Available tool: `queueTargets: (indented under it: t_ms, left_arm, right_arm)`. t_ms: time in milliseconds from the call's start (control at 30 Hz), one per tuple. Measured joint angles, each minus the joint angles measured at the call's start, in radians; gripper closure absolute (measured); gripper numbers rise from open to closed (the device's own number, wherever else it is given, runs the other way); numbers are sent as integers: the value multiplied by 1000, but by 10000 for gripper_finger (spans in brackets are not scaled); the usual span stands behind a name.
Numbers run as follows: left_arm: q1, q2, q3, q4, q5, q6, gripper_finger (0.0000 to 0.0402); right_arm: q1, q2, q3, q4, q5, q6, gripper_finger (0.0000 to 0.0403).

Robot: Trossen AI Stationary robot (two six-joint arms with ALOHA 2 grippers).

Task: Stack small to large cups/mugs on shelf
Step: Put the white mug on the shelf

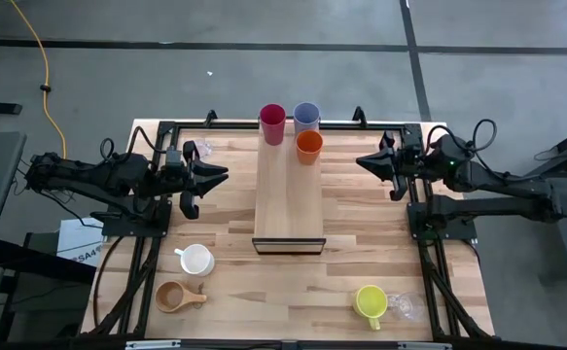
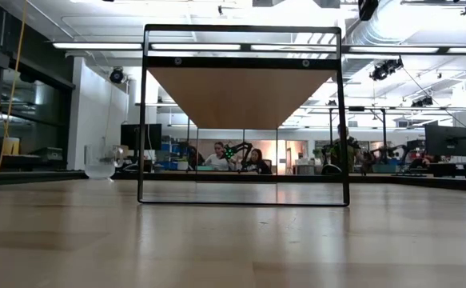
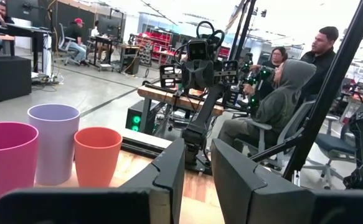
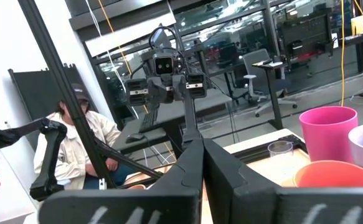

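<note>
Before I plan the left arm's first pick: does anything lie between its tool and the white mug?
Nothing visible does. In the high view, only bare tabletop lies between the left tool and the white mug. The wooden cup sits beyond the mug, and the shelf lies off to the side.

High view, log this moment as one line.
left gripper: idle at left edge, fingers slightly apart | right gripper: idle at right edge, shut | red, lavender, orange plastic tumblers: on light-wood plank shelf

I count eight cups on my table.
Three tumblers [image 1: 272, 123], two mugs [image 1: 197, 260], one wooden cup [image 1: 174, 297], two clear glasses [image 1: 191, 150].
</note>
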Motion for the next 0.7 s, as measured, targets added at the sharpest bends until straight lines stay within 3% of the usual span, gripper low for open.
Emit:
queueTargets:
  t_ms: [333, 700]
  left_arm:
    - [0, 0, 0, -4, -10, 0, 332]
    - [0, 0, 0, -88, -19, 24, 332]
  right_arm:
    - [0, 0, 0, -5, 3, 1, 403]
    - [-1, 0, 0, -13, 75, 2, 403]
